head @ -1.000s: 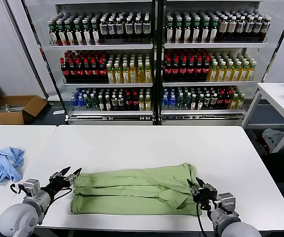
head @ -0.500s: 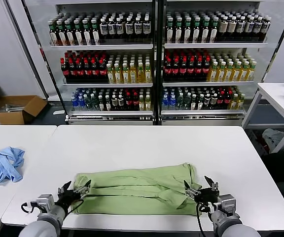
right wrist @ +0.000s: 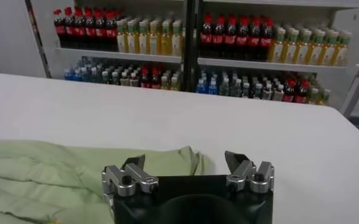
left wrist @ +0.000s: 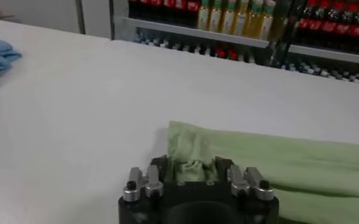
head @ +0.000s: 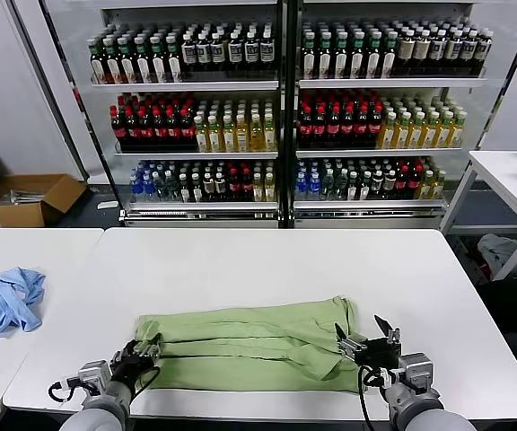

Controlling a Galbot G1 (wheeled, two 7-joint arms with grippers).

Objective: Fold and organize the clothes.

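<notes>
Your shirt (head: 249, 346) lies folded into a long band; left gripper (head: 142, 351) is closing on the middle of its left end, right gripper (head: 364, 334) hangs open beside it, so crosswise folds remain.

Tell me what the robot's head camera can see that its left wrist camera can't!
Only the head view shows the right gripper, open at the right end of the folded light green shirt, plus the whole white table. Only the left wrist view shows, close up, the left gripper closing on the bunched left end of that shirt. Both show the green shirt, the light blue garment off to the left, and the shelves of bottled drinks behind.
</notes>
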